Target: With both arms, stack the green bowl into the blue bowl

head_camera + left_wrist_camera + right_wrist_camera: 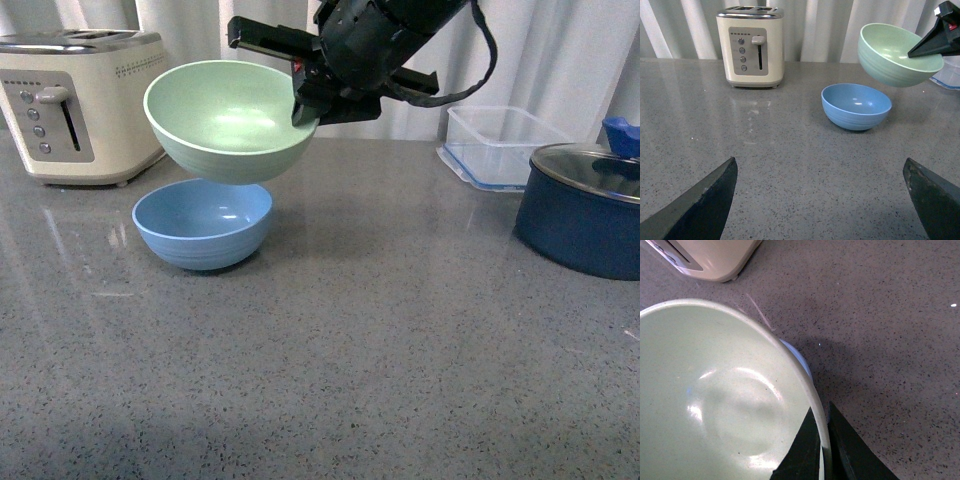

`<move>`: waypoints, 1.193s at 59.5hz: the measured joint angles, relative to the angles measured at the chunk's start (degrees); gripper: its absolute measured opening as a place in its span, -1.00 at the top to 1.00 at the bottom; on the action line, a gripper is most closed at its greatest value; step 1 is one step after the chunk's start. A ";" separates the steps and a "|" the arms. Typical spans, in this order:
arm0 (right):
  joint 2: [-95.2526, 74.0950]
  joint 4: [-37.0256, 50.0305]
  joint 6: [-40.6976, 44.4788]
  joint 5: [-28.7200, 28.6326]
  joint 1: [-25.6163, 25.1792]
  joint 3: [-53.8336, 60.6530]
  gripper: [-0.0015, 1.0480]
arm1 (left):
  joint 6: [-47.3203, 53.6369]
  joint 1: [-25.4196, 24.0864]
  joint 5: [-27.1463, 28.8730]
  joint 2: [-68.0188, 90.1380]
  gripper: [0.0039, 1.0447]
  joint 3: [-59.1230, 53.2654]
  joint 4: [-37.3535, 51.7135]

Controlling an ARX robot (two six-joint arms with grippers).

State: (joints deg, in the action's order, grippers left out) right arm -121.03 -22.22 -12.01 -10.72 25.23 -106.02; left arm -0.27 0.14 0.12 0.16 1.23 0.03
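Note:
The green bowl (230,120) hangs tilted in the air, just above the blue bowl (203,224), which sits upright and empty on the grey counter. My right gripper (308,108) is shut on the green bowl's right rim, one finger inside and one outside (822,450). In the right wrist view the green bowl (715,400) fills the lower left of the frame and only a sliver of the blue bowl (801,362) shows past its rim. My left gripper (820,200) is open and empty, low over the counter, with the blue bowl (856,106) and green bowl (895,60) well ahead.
A cream toaster (75,105) stands at the back left, close behind the bowls. A clear plastic container (497,145) and a dark navy pot with glass lid (585,205) stand at the right. White curtains hang behind the counter.

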 joint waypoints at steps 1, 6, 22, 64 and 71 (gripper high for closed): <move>-0.52 -0.15 0.04 -0.20 0.07 -0.44 0.98 | 0.00 0.00 0.00 0.00 -0.87 -0.02 0.00; -2.64 -0.72 0.15 -0.46 0.31 -2.08 0.98 | 0.00 0.00 0.00 0.00 -0.87 -0.02 0.00; -7.82 -2.62 0.26 -1.55 0.79 -7.45 0.98 | 0.00 0.00 0.00 0.00 -0.87 -0.02 0.00; -14.73 -7.93 1.70 -2.93 1.64 -17.16 0.58 | 0.00 0.00 0.00 0.00 -0.87 -0.02 0.00; -14.73 -7.85 1.53 -2.91 0.83 -17.16 0.24 | 0.00 0.00 0.00 0.00 -0.87 -0.02 0.00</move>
State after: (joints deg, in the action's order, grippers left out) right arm -135.76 -30.06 -10.48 -13.63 26.06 -123.17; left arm -0.27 0.14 0.12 0.16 1.21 0.03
